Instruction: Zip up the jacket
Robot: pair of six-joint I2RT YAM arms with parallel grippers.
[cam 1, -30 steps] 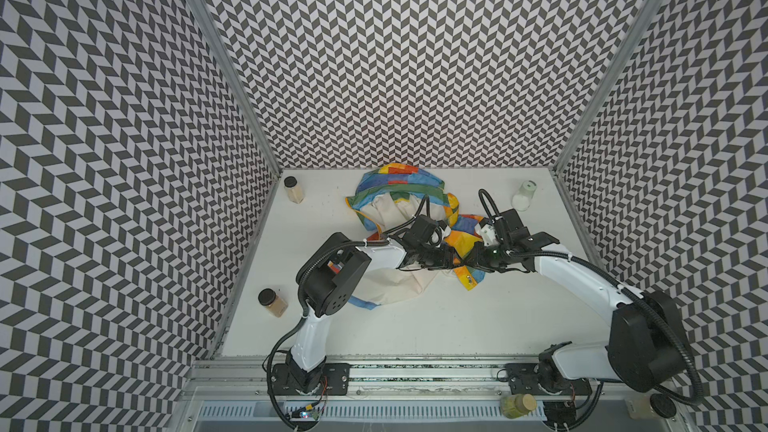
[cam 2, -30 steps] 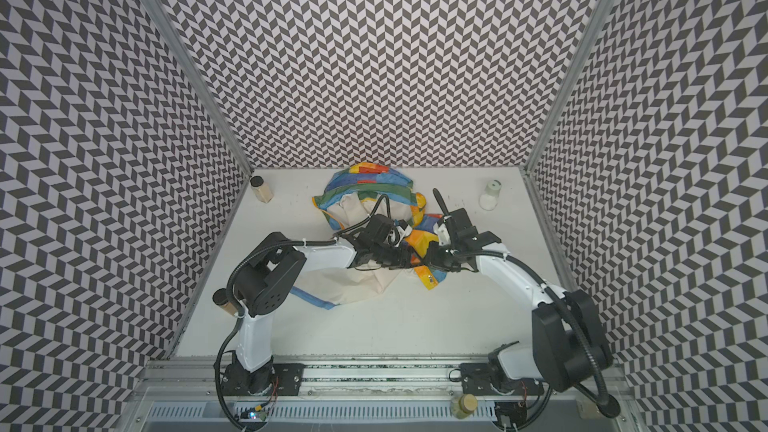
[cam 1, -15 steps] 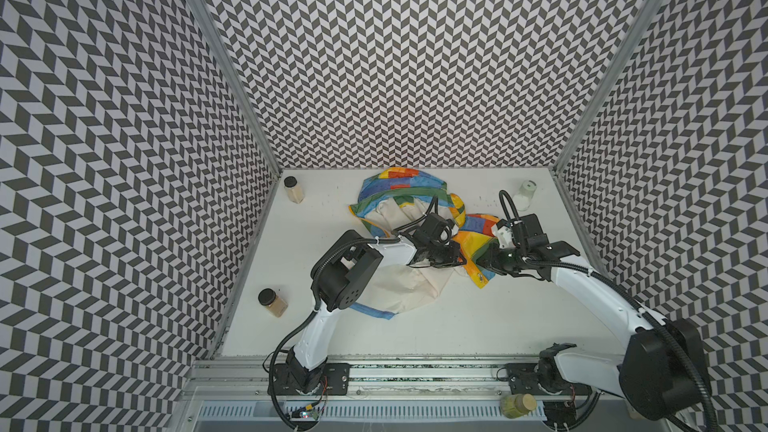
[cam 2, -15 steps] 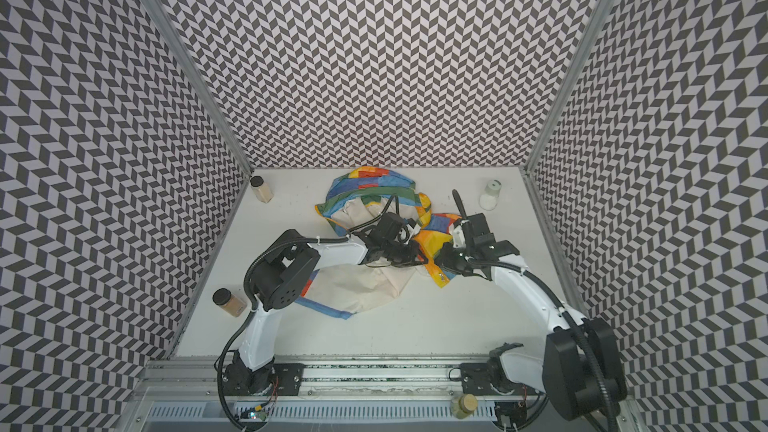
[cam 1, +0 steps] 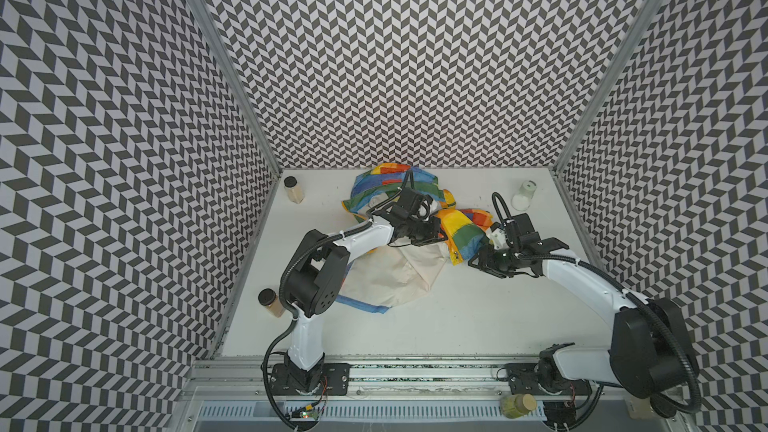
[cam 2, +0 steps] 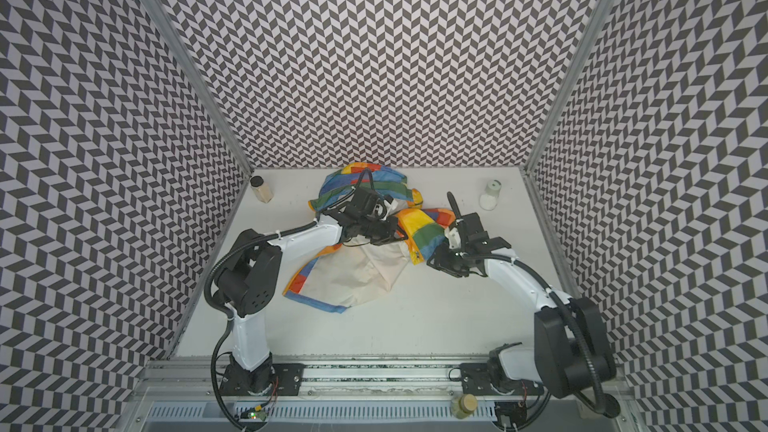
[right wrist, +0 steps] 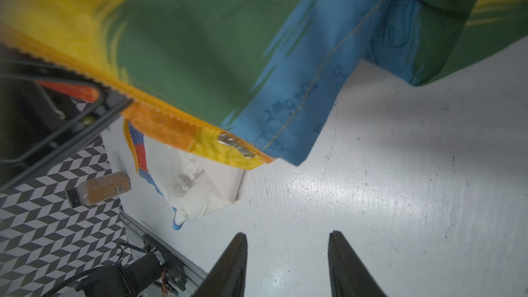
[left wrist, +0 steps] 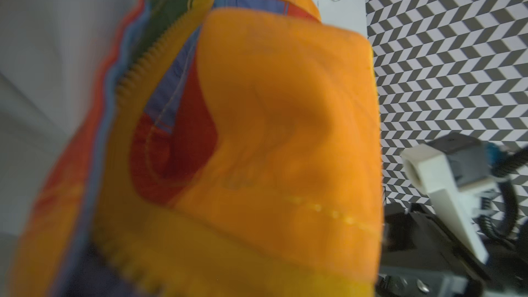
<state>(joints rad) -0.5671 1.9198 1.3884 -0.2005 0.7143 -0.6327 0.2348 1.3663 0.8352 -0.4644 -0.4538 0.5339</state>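
Observation:
The rainbow-striped jacket [cam 1: 399, 243] lies crumpled mid-table in both top views, cream lining [cam 2: 365, 280] up. My left gripper [cam 1: 434, 233] is shut on its orange zipper strip [right wrist: 160, 122]; the right wrist view shows those black jaws clamped on the strip. Orange fabric [left wrist: 285, 110] fills the left wrist view and hides the jaws; zipper teeth [left wrist: 148, 55] run beside it. My right gripper [right wrist: 285, 241] is open over bare table, nothing between its fingers. It sits just below the hanging blue-green hem [right wrist: 300, 90] and the zipper's metal end [right wrist: 235, 145].
A brown jar [cam 1: 293, 189] stands at the back left, another [cam 1: 270, 303] by the left wall, a white jar [cam 1: 523, 196] at the back right. A greenish jar [cam 1: 515, 405] sits on the front rail. Patterned walls close in three sides.
My left gripper has closed on the zipper strip. My right gripper has opened and let go of the jacket's corner. The jacket has shifted a little to the left.

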